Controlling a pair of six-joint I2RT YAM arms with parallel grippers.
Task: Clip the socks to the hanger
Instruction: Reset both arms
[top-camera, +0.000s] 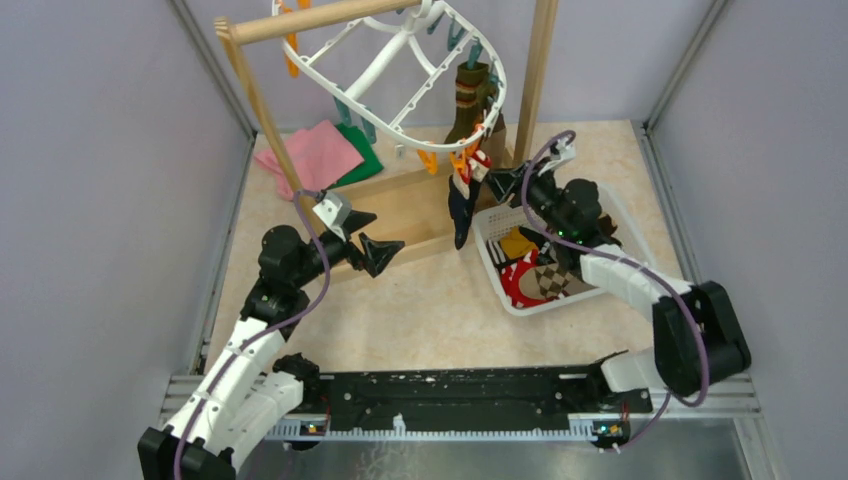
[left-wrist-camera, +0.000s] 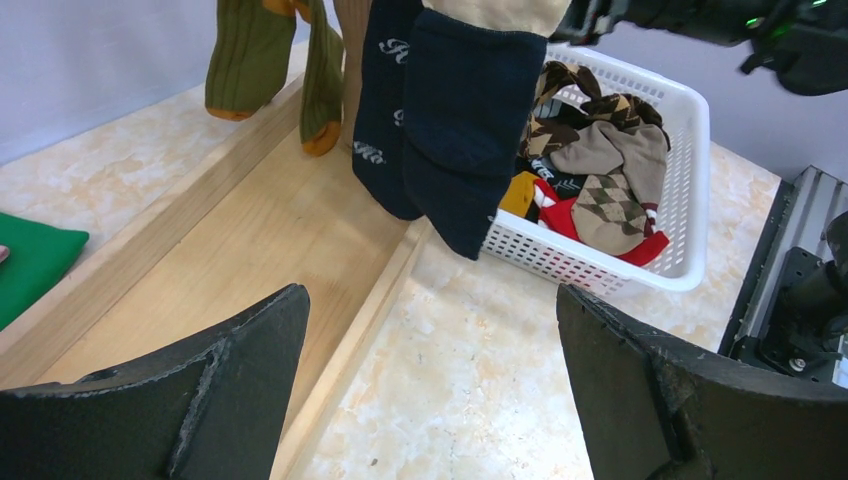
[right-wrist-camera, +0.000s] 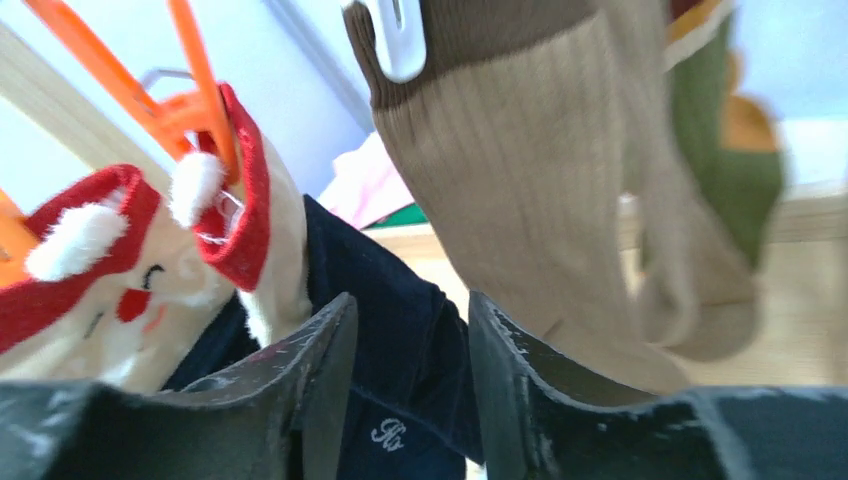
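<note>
Right wrist crops the navy sock (right-wrist-camera: 405, 335) beyond narrowly parted right jaws; left jaws wide.

I've navy socks ahead of my left gripper (top-camera: 374, 238); hanging socks (top-camera: 460, 215) (navy) and basket (top-camera: 487, 262) crowd the right gripper (top-camera: 492, 178).

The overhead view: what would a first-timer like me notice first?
A big white hanger tilts from a wooden pole at the back, with navy socks dangling from orange clips beside the right gripper. To the right sits a white basket heaped with colourful socks, while the left gripper hovers wide open at centre-left.
</note>
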